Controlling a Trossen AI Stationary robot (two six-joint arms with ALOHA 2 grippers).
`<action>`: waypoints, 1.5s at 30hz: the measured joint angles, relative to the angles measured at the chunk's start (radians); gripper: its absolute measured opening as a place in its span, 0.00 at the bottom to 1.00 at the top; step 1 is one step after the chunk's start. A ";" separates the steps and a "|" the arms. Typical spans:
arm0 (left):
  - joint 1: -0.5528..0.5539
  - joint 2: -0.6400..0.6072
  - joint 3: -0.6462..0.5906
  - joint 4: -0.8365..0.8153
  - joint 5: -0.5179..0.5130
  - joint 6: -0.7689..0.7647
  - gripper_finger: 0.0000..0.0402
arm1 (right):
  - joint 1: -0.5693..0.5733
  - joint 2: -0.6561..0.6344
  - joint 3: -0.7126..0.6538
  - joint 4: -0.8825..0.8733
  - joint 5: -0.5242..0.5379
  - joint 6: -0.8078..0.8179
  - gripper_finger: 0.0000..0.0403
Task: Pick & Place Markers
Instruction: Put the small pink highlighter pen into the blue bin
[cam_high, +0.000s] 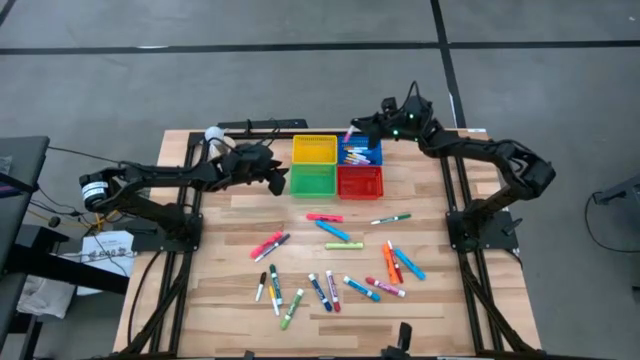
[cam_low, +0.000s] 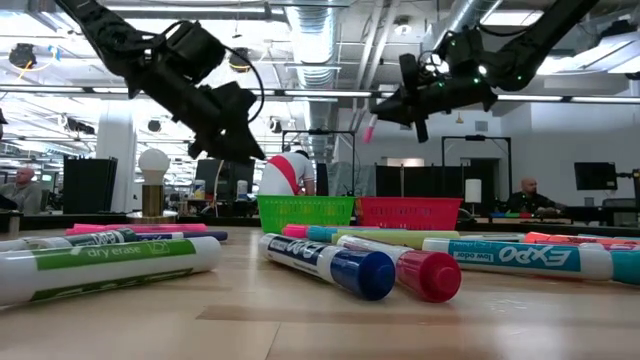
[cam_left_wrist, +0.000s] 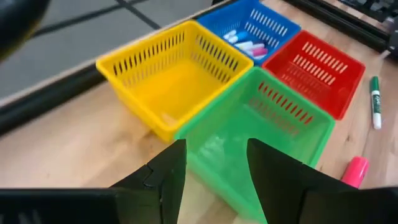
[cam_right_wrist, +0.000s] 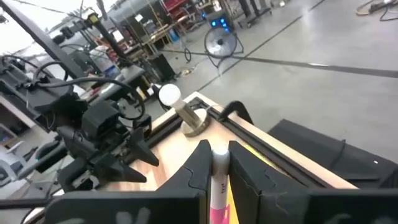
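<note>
Gripping a pink marker between closed fingers, the right end effector hangs above the blue basket, which already has a few markers in it; the marker's pink end hangs down below the fingertips. The left end effector hovers just beside the green basket with its fingers parted and nothing between them. Four baskets sit together in a square at the back of the worktop: yellow basket, blue, green and red basket. The remaining markers lie scattered flat on the worktop nearer the front, well apart from the baskets, among them a pink one, a green-capped white one and several blue ones
</note>
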 joint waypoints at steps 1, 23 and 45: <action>0.000 0.000 -0.007 -0.001 0.002 -0.004 0.42 | -0.009 0.000 0.000 -0.008 -0.004 -0.006 0.06; -0.001 0.000 -0.018 0.077 0.002 -0.004 0.40 | 0.030 0.000 0.456 -1.018 0.279 -0.574 0.09; -0.001 0.000 -0.018 0.145 0.002 -0.011 0.40 | 0.143 0.004 0.465 -1.058 0.424 -0.735 0.09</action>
